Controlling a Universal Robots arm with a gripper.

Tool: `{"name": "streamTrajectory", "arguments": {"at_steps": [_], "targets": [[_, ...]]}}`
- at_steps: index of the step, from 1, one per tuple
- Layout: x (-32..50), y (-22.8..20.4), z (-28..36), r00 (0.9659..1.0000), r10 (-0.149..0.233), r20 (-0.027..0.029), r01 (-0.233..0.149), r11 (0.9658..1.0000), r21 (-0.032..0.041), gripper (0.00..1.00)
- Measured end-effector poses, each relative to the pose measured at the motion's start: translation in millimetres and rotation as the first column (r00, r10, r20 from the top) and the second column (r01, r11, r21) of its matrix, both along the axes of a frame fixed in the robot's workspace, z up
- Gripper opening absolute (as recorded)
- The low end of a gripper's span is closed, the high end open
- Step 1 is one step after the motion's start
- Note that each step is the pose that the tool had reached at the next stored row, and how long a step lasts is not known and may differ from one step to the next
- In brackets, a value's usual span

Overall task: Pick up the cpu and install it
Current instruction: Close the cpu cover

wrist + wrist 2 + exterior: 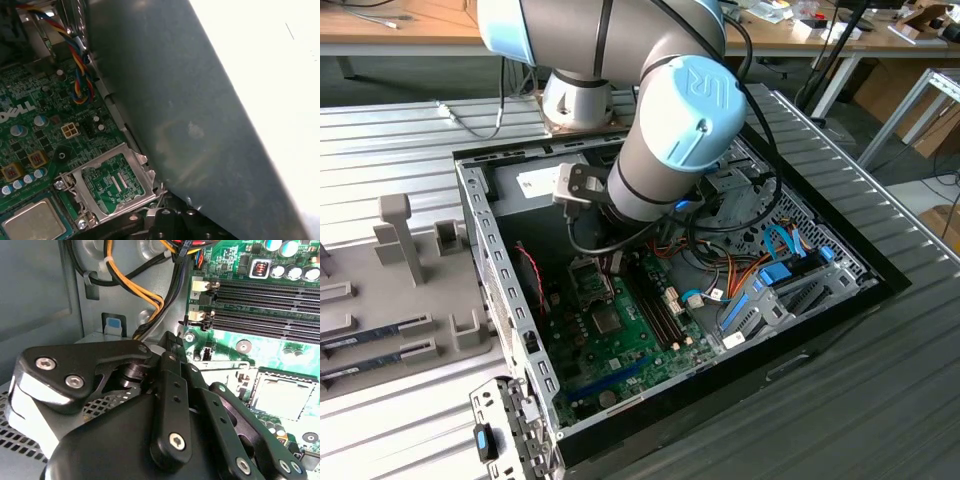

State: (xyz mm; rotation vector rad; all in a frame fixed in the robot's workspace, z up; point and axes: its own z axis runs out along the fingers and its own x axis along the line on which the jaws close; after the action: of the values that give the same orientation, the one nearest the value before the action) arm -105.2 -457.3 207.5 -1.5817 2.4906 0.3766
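Note:
The cpu (32, 222) lies flat in its socket on the green motherboard (35, 100), silvery top up. The socket's metal load plate (112, 185) stands flipped open beside it. In the second wrist view the cpu (280, 397) sits inside the metal frame, past my gripper's black linkage (172, 347). Nothing shows in the gripper. In the exterior view the cpu (605, 320) is a small square on the motherboard (650, 345), just in front of the arm's wrist (660, 150), which hangs low inside the open computer case (480, 230).
A grey power-supply box (175, 115) rises close beside the socket. Memory slots (265, 305) run along the board, and orange and black cable bundles (145, 295) cross near the gripper. Blue drive brackets (770, 285) fill the case on the exterior view's right. A grey parts tray (390, 300) lies outside.

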Motion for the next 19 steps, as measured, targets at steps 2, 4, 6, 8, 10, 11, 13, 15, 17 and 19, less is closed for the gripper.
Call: {"name": "streamTrajectory", "arguments": {"at_steps": [2,4,6,8,10,11,13,15,17,19], "targets": [[-0.1,-0.8,0.5,1.0000,0.000,-0.0002,0.000,1.0000,0.0001,0.11],[0.0,-1.0,1.5,1.0000,0.000,-0.0002,0.000,1.0000,0.0001,0.11],[-0.1,-1.3,3.0,1.0000,0.000,-0.0002,0.000,1.0000,0.0002,0.11],[0.0,-1.4,4.3,1.0000,0.000,-0.0002,0.000,1.0000,0.0002,0.11],[0.0,-1.7,5.7,1.0000,0.000,-0.0001,0.000,1.0000,0.0003,0.11],[0.0,-1.8,6.3,1.0000,0.000,-0.0001,0.000,1.0000,0.0003,0.11],[0.0,-2.2,7.9,1.0000,0.000,0.0000,0.000,1.0000,0.0005,0.11],[0.0,-2.6,8.4,1.0000,0.000,0.0000,0.000,1.0000,0.0005,0.11],[0.0,-3.2,8.5,1.0000,0.000,-0.0001,0.000,1.0000,0.0005,0.11],[0.0,-4.7,8.7,1.0000,0.000,-0.0001,0.000,1.0000,0.0004,0.11]]}}
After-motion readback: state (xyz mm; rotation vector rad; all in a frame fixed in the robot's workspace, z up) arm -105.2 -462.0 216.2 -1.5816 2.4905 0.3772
